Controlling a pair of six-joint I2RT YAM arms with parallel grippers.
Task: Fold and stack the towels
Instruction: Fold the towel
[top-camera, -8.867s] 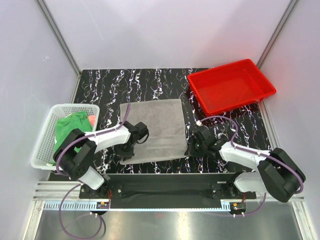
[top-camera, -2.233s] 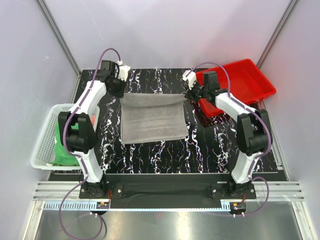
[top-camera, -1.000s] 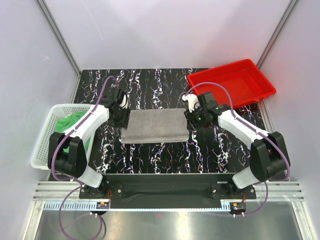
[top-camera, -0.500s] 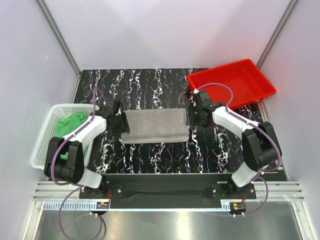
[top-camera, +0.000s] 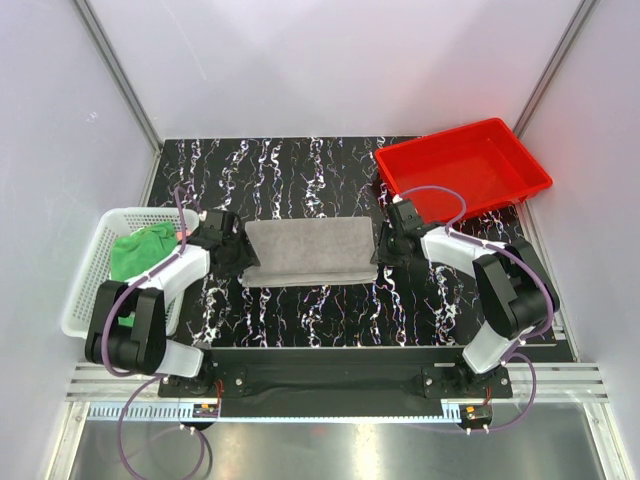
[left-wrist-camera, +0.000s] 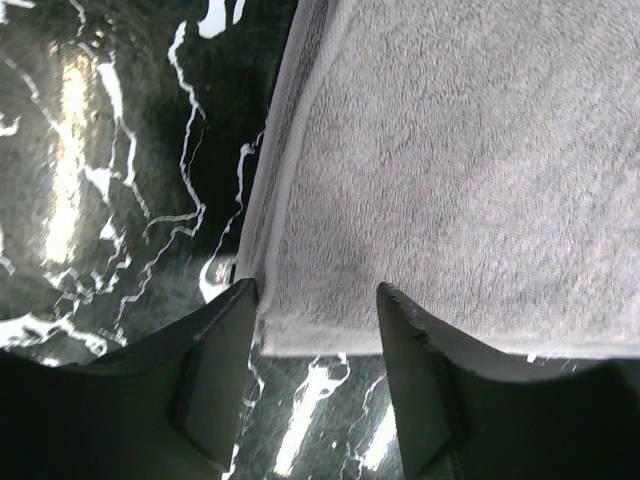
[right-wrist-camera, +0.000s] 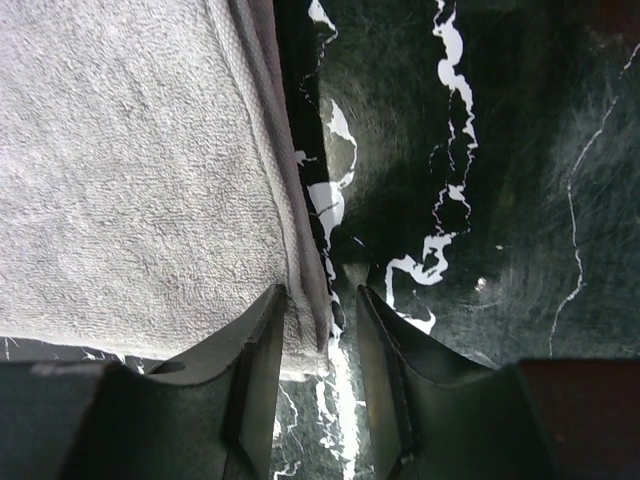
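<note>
A grey towel (top-camera: 305, 250), folded in half, lies flat on the black marbled table between both arms. My left gripper (top-camera: 238, 256) rests at its near left corner. In the left wrist view that gripper (left-wrist-camera: 315, 300) stands open, the grey towel's (left-wrist-camera: 460, 160) corner lying loose between the fingers. My right gripper (top-camera: 383, 248) sits at the near right corner. Its jaws (right-wrist-camera: 320, 295) are apart around the grey towel's (right-wrist-camera: 120, 170) hem, with a gap beside the right finger. A green towel (top-camera: 140, 252) and a bit of pink towel (top-camera: 184, 233) lie in the basket.
A white lattice basket (top-camera: 85, 290) stands at the table's left edge. A red tray (top-camera: 465, 175) sits at the back right, just beyond my right arm. Grey walls close in the table on three sides.
Since the earliest frame the spread grey towel has been folded in half. Over the last second both grippers came down toward its near corners, and the towel stayed flat.
</note>
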